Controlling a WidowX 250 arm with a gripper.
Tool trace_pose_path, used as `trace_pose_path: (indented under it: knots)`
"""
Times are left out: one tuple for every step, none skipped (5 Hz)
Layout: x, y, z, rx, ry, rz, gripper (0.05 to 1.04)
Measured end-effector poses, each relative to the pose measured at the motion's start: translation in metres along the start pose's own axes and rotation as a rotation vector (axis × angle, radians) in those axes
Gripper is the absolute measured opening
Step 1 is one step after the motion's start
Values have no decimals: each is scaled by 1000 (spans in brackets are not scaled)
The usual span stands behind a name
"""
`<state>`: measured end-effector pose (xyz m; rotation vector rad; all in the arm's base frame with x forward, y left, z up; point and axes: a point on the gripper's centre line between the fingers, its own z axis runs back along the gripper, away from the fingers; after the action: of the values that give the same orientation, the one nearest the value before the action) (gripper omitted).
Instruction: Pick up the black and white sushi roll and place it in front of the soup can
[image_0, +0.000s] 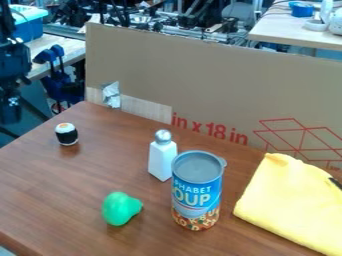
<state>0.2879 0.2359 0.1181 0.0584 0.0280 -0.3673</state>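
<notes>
Probably light and slightly squashy, the toy sushi roll (67, 134) stands near the table's (40, 185) left edge, best pinched round its black band; how open the gripper (11, 106) is, or whether it's holding anything, I can't tell.

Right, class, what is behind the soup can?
A white shaker stands behind the soup can, off to its left in the picture, with the cardboard sheet farther back. The can covers the strip of table directly behind it, so anything small there cannot be seen.
</notes>
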Motion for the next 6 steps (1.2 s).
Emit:
trace_pose_path:
  knots:
    - [15, 14, -13, 3, -22, 30, 1002]
    - [33, 21, -21, -18, -99, 49, 1002]
    - [47, 25, -28, -39, -157, 62, 1002]
    - [64, 22, -32, -62, -193, 58, 1002]
    - [78, 16, -37, -98, -229, 72, 1002]
    - [91, 13, -41, -119, -240, 58, 1002]
